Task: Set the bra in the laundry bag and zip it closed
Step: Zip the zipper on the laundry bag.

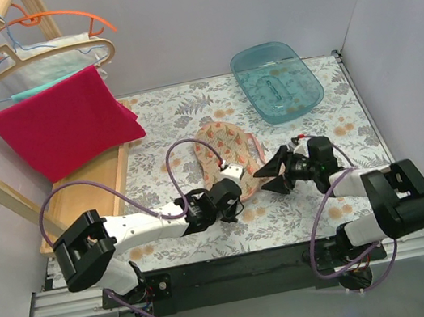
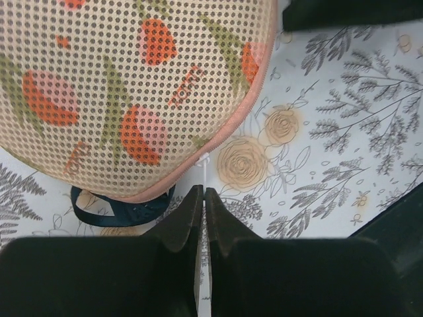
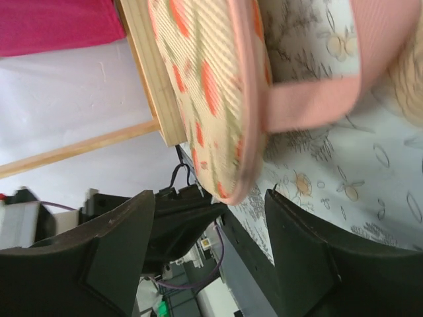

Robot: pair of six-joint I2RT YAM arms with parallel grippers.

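Laundry bag (image 1: 223,150) lies flat mid-table on the floral cloth (image 1: 162,110); contents hidden behind mesh and print. Bra (image 2: 122,210): only a navy strap loop shows, poking out from under the bag's near rim. Can't tell if the rest is inside. Teal tub (image 1: 276,81) sits well beyond the bag to its right, cloth pattern visible through it. Bag print has small orange lettering between the flowers, too blurred to read. Left gripper (image 2: 203,201) is clenched at the bag's near rim, fingers pressed together. A thin white bit sits just past the tips; can't tell if it's pinched. Right gripper (image 3: 210,198) is released, jaws wide just right of the bag, its rounded end in the gap. Both wrist views show the strap. Only the right wrist view shows the pink loop (image 3: 310,99) clearly. Only the top view shows the tub. Red towel (image 1: 62,123) hangs on the wooden rack (image 1: 91,192), well left of the bag.
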